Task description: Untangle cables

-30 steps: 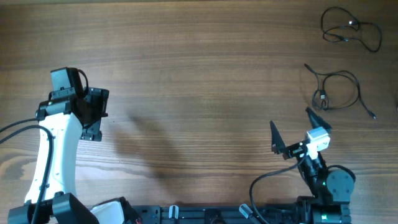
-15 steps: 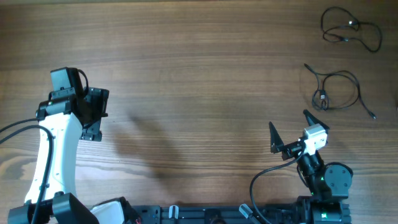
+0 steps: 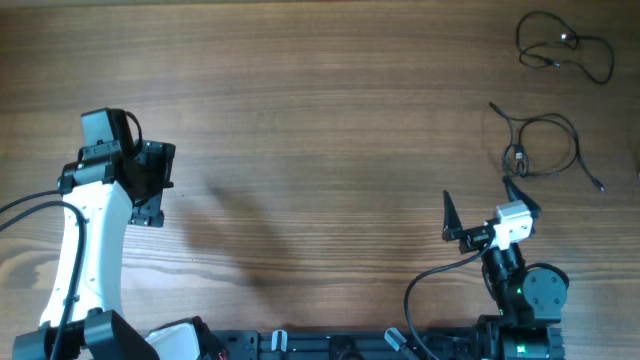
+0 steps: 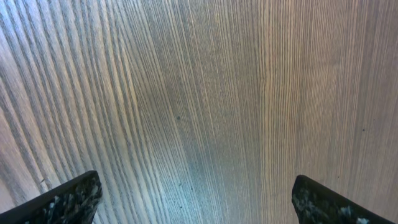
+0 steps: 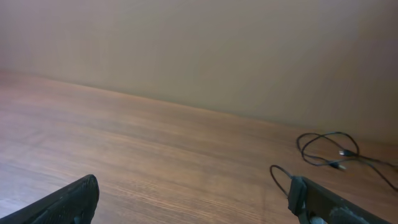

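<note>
Lying on the right side of the wooden table [image 3: 320, 100], the two cables are separate from each other, each a loose loop of thin black cord with small plug ends. The far cable [image 3: 563, 50] sits near the table's far right corner and the near cable [image 3: 540, 145] lies just on the robot's side of it, with a strip of bare wood between them. The right gripper [image 3: 485, 205] is near the near cable, its jaws spread wide with nothing between them. In the right wrist view the far cable shows ahead on the wood, and a bit of the near cable's loop peeks out just beside the right-hand finger [image 5: 317, 199]. The left gripper [image 3: 150, 185] hangs over the left side of the table, well apart from both cables. It is released too, with only bare wood grain between its two dark fingertips [image 4: 68, 199].
</note>
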Tool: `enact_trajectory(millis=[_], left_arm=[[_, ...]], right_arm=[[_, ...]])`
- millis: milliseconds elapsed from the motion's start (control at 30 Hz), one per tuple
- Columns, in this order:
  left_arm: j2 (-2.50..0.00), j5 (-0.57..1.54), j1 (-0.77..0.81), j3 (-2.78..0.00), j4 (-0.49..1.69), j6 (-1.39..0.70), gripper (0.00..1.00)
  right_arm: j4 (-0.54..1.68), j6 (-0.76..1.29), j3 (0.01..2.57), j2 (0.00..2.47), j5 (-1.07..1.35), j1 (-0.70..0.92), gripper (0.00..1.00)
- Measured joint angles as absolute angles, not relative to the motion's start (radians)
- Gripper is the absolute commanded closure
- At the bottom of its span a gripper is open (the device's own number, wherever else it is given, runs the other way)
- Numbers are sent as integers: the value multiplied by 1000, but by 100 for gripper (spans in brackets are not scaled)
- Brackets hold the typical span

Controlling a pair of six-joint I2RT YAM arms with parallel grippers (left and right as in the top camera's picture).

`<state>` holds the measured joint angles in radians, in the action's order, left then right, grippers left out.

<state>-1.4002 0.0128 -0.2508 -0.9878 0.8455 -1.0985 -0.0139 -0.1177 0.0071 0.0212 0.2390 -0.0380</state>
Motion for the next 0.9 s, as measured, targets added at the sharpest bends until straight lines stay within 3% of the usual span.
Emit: enact_trajectory(millis=[767,900], left_arm=[[-1400,19,-251,-988,807,-1098,0],[-1395,190,-253,-986,698,-997,0]], right_arm=[[-14,-121,7,21,227,-38,0],[-14,-121,7,20,227,-38,0]])
